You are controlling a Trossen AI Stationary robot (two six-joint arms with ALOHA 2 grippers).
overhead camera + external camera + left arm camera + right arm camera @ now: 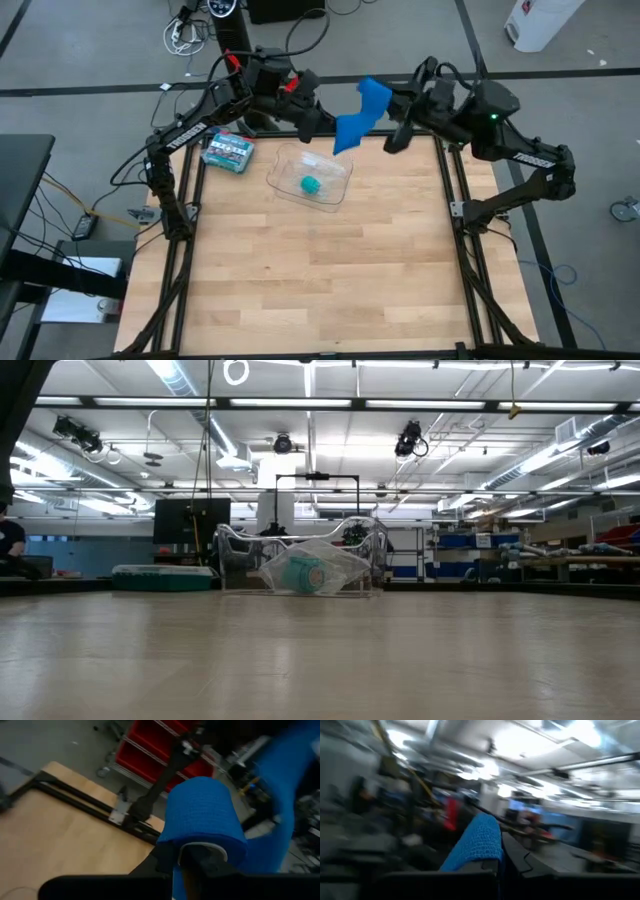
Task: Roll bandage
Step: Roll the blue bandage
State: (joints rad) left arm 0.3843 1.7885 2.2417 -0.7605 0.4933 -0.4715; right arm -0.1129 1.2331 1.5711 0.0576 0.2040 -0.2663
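The bandage is a bright blue strip held in the air above the table's far edge, between my two grippers. Its lower left part is wound into a roll. From there the loose strip rises toward my right gripper, which is shut on its upper end. My left gripper is shut on the roll. Neither gripper appears in the low view. My left gripper pinches the rolled part of the bandage near its lower edge between its two fingers, coming roughly level from the table's left. The roll is lifted clear of the table. My right gripper holds the strip's free end, which lies folded over its fingers. It comes from the table's right, tipped slightly upward, and the strip slopes down from it to the roll.
A clear plastic tray holding a small teal-green roll lies on the table right under the bandage. A green-and-white printed box lies left of it. The near half of the wooden table is bare.
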